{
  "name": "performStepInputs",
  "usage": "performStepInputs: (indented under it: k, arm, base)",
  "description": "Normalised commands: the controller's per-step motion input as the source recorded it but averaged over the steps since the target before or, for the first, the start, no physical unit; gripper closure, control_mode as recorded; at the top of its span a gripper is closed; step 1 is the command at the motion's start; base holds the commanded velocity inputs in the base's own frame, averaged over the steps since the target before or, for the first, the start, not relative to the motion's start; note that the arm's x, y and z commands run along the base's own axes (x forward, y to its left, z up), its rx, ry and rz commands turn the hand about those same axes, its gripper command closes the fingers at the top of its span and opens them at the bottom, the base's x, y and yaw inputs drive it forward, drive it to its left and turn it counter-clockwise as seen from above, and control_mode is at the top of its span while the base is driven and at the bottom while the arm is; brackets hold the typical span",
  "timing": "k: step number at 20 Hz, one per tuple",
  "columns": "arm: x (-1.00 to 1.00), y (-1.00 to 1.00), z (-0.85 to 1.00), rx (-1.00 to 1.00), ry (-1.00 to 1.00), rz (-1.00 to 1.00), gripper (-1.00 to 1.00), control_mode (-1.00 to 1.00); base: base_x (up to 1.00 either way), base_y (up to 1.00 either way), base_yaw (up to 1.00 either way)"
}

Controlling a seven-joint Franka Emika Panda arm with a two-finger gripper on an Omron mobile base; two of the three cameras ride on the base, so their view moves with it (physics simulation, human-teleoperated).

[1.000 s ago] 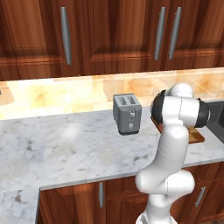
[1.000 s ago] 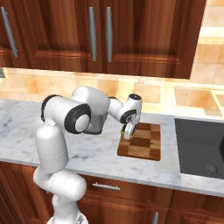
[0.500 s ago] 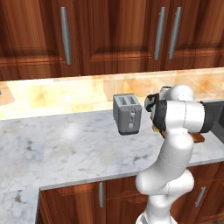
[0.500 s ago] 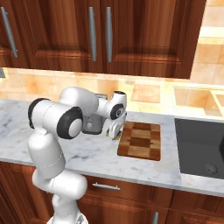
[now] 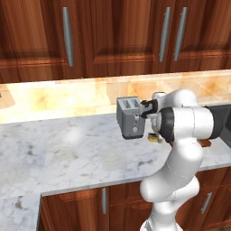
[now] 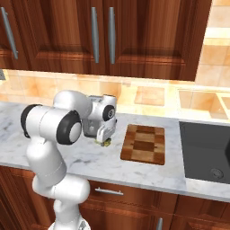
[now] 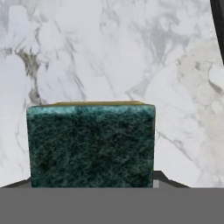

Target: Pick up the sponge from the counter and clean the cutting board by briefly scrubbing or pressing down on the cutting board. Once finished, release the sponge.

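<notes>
**A:** so where's it at? Gripper [image 6: 106, 140] looks clamped on the sponge [image 7: 90, 146] to me. In the hand view the green scrub face sits right up against the camera with a sliver of yellow foam along its far edge, and there's marble behind it, not wood.

**B:** yeah, jaws are closed on it, holding the sponge. From the right base view you can see a bit of yellow poking out under the fingers, hanging over the counter [image 6: 81, 159] just in front of the toaster [image 5: 131, 117]. Can't tell if it's touching the marble or just off it.

**A:** so pickup is done, scrubbing too. I'd call this the carry step.

**B:** agreed. Cutting board [image 6: 143, 143] is off to the robot's right of the gripper, near but clearly apart, with a strip of bare marble between. Next move, I'd guess, is down toward the bare counter, away from the board, then let go of the sponge.

**A:** anything in the way?

**B:** not really. The toaster is tight behind the hand, so I'd keep away from it. The board's near edge is low, and the sponge is already clear of the rim. Past the board there's the dark sink [image 6: 204, 155], out of the way. Front edge of the counter is close-ish too.
</notes>
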Motion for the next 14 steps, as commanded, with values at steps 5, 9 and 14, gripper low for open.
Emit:
performStepInputs:
  k: [5, 9, 14]
  arm:
    - [-0.48, 0.13, -0.38, 0.00, -0.12, 0.00, 1.00, -1.00]
    - [-0.21, 0.13, -0.30, 0.00, -0.04, 0.00, 1.00, -1.00]
    - [-0.06, 0.18, -0.25, 0.00, 0.00, -0.03, -1.00, -1.00]
  base:
    - [0.00, 0.00, 0.00]
    - [0.00, 0.00, 0.00]
    - [0.00, 0.00, 0.00]
